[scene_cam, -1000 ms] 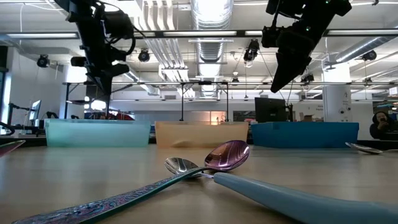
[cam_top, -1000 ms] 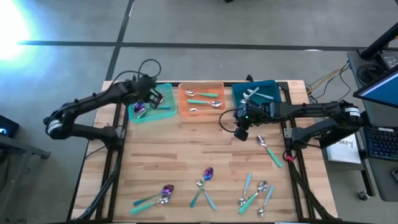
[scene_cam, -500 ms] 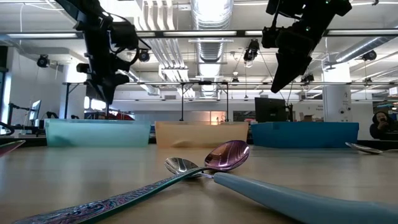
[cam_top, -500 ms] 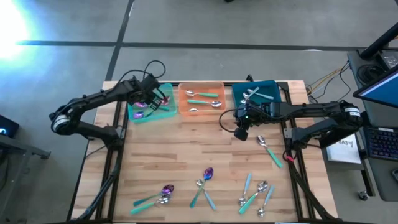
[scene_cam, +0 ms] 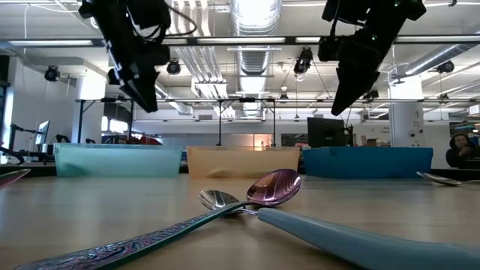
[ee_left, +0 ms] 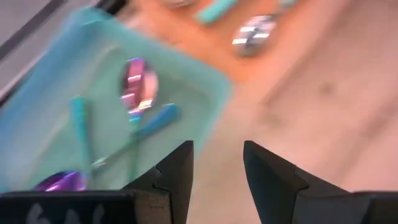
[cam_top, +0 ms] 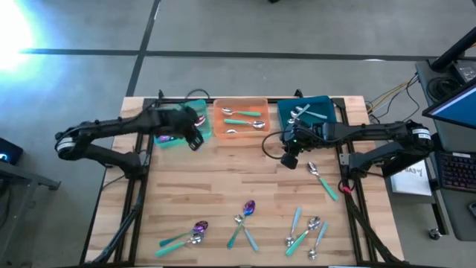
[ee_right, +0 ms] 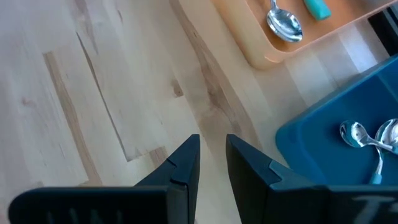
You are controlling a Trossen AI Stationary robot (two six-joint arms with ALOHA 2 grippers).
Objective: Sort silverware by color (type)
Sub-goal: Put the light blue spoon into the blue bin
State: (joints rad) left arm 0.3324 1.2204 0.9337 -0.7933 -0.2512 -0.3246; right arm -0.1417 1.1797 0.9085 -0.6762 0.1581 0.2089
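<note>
Three trays stand along the far edge: a light teal tray (cam_top: 169,131) holding purple-headed spoons (ee_left: 138,79), an orange tray (cam_top: 240,119) with teal-handled silver spoons, and a dark blue tray (cam_top: 305,112) with silver spoons. More silverware lies loose near the front edge, among it a purple-headed spoon (cam_top: 249,208) and another (cam_top: 200,226). My left gripper (cam_top: 195,141) hangs open above the light teal tray's near right corner, nothing between its fingers (ee_left: 217,171). My right gripper (cam_top: 288,158) hangs over bare wood in front of the dark blue tray, its fingers (ee_right: 212,162) a little apart and empty.
A lone teal-handled spoon (cam_top: 321,177) lies near the right edge. A cluster of spoons (cam_top: 306,228) sits at the near right. Bare wood (cam_top: 223,171) spans the table's middle. In the low view a purple spoon (scene_cam: 276,186) lies across a silver one close to the camera.
My left gripper has opened over the light teal tray, then swung toward the table's right and near side to the tray's near right corner, rolling as it went. A purple-headed spoon now shows in the tray where the gripper stood.
</note>
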